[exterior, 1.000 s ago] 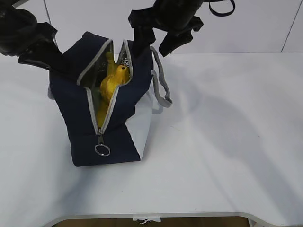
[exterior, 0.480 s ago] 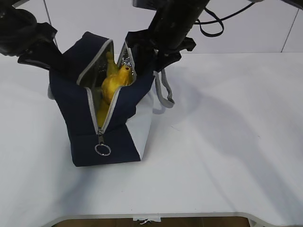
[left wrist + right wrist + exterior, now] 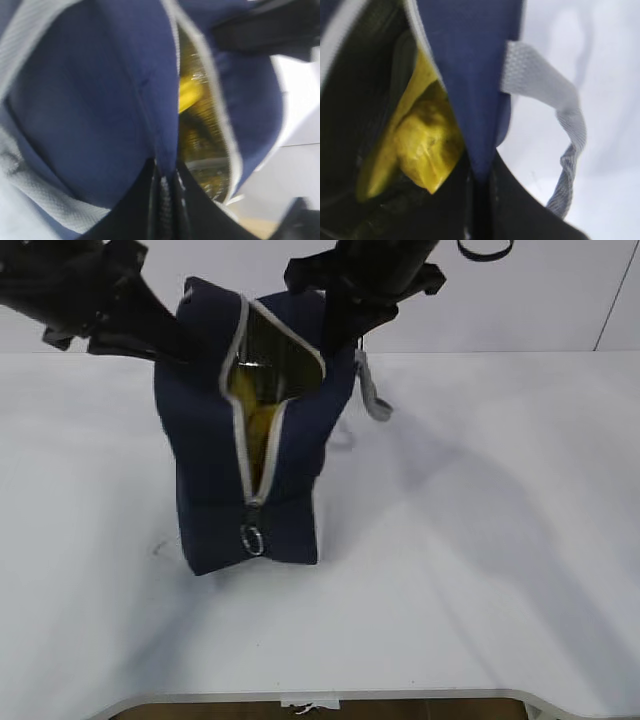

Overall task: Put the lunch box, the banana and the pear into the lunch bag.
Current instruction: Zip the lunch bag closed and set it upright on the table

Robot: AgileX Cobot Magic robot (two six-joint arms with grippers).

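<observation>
The navy lunch bag [image 3: 215, 455] hangs from both my grippers just off the white table, its top unzipped and its ring pull [image 3: 252, 538] low on the front. My left gripper [image 3: 165, 340] is shut on the bag's left top wall; the left wrist view shows its jaws [image 3: 165, 177] pinching navy fabric. My right gripper [image 3: 335, 325] is shut on the right wall [image 3: 480, 175]. Yellow fruit [image 3: 255, 415] lies inside, also seen in the right wrist view [image 3: 422, 142] and the left wrist view [image 3: 190, 95]. I cannot tell the banana from the pear. The lunch box is hidden.
A grey webbing handle [image 3: 372, 390] hangs off the bag's right side, and shows in the right wrist view [image 3: 565, 115]. The white table [image 3: 480, 540] stretches to the right and front of the bag. Silvery lining [image 3: 200, 145] shows inside the opening.
The right gripper took hold of the bag's right wall. The bag went from leaning left to upright and shifted right. The left arm moved right with it.
</observation>
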